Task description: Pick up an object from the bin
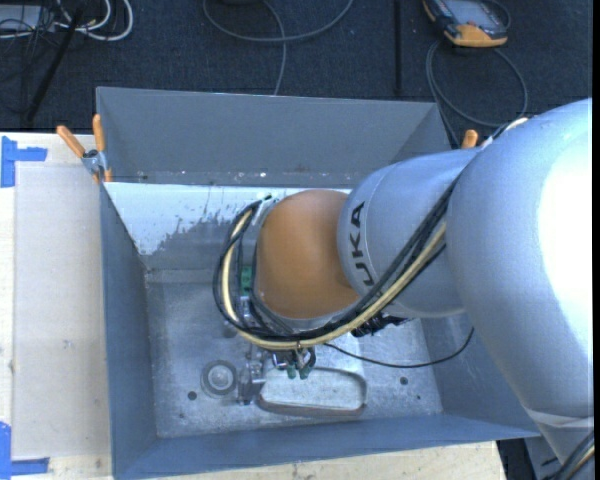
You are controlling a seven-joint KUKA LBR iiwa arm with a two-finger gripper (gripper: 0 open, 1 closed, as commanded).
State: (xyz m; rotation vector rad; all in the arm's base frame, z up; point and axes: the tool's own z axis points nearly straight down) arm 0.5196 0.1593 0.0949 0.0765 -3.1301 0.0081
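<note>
**The arm reaches down into the grey bin**

A big silver arm (460,238) comes in from the right side of the frame. It dips into the grey metal bin (270,138). A round orange cover (295,253) sits on its wrist, in the middle of the frame. Black and yellow cables (227,263) loop around that cover.

The gripper (255,376) is low down, near the bin floor, in the lower middle of the frame. The wrist hides most of it. I cannot tell if it is spread apart or pressed together, or if it has anything in it.

Two things lie close to it. A small round grey thing (219,378), like a little cap, lies just to its left. A flat, pale grey thing with rounded corners (320,396) lies just to its right, near the bin's front wall.
</note>
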